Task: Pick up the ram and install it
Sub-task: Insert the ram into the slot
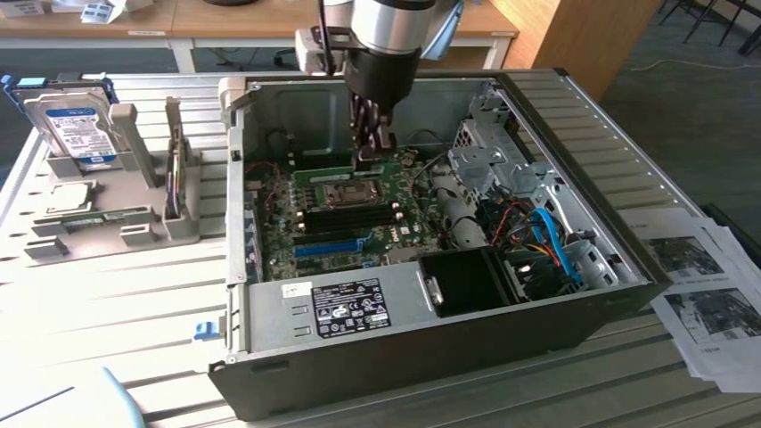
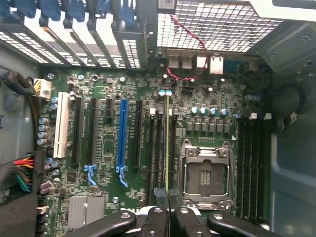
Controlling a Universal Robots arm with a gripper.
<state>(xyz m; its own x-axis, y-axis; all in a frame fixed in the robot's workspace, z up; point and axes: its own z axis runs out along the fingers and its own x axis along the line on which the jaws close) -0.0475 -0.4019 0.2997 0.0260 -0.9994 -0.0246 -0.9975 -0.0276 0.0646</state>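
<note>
My gripper (image 1: 376, 147) reaches down into the open computer case (image 1: 594, 134) and is shut on the ram (image 1: 383, 167), a thin green stick held on edge just over the motherboard. From the wrist, the ram (image 2: 167, 143) runs as a narrow green line away from my fingertips (image 2: 159, 195), my gripper (image 2: 167, 198) clamped on its near end. It lies along the black memory slots (image 2: 159, 148) beside the CPU socket (image 2: 206, 173). Whether it touches a slot I cannot tell.
A blue expansion slot (image 2: 123, 133) and several black ones lie beside the memory slots. Drive cages and cables (image 1: 535, 232) crowd the case on the exterior view's right. A hard drive (image 1: 74, 129) stands in a grey holder (image 1: 107, 223) outside; papers (image 1: 707, 294) lie beside the case.
</note>
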